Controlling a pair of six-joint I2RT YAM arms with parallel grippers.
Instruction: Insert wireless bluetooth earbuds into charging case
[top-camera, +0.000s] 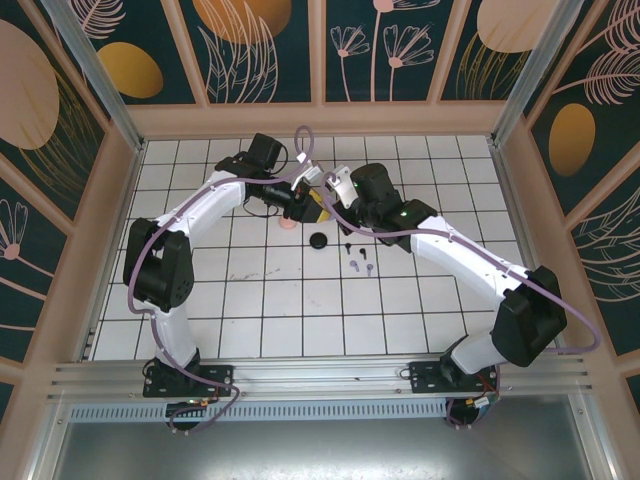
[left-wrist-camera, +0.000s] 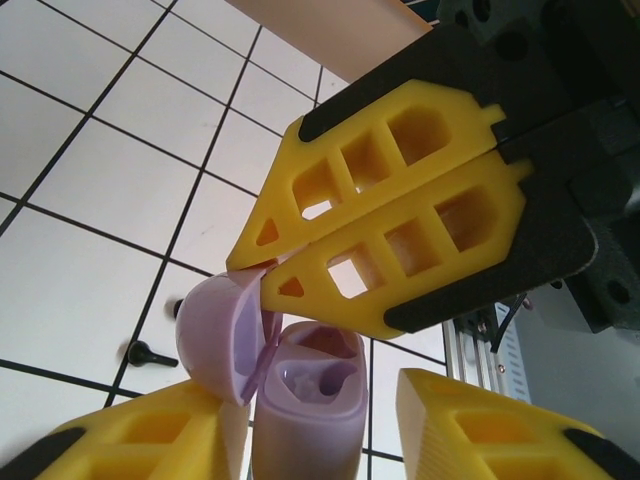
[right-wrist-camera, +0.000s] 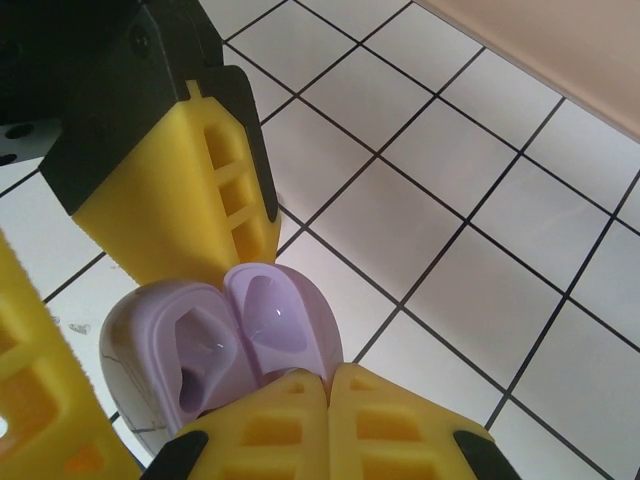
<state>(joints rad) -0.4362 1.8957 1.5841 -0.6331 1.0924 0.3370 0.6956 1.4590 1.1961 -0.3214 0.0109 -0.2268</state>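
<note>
Closest to the right wrist lens, the right gripper (right-wrist-camera: 330, 372) is clenched: its two yellow fingers (right-wrist-camera: 262, 430) lie flat against each other with nothing visible between them. Their joined tip touches the rim of the lilac case (right-wrist-camera: 190, 350), right where the raised lid (left-wrist-camera: 215, 335) hinges off the body.

The left gripper (left-wrist-camera: 315, 400) straddles that same case. One finger lies against the case's side. In the left wrist view a thin strip of tile shows between the case and the other finger, so I cannot tell whether the case is truly clamped or only bracketed.

The case stands open, lid tipped to one side, with its moulded sockets showing. They are glossy and partly covered by the fingers, and their contents are hard to read.

From above, the earbuds (top-camera: 355, 265) lie loose on the white tiled table (top-camera: 300, 310), a small cluster just right of a black round case (top-camera: 320, 240) and near the two meeting grippers. One black bud (left-wrist-camera: 145, 352) lies on the tiles beside the lilac lid. The buds are too small from above to count surely. A pink case (top-camera: 288, 222) peeks out under the left wrist, mostly hidden by it. Both sets of own fingers are cut off by the frame edges.
</note>
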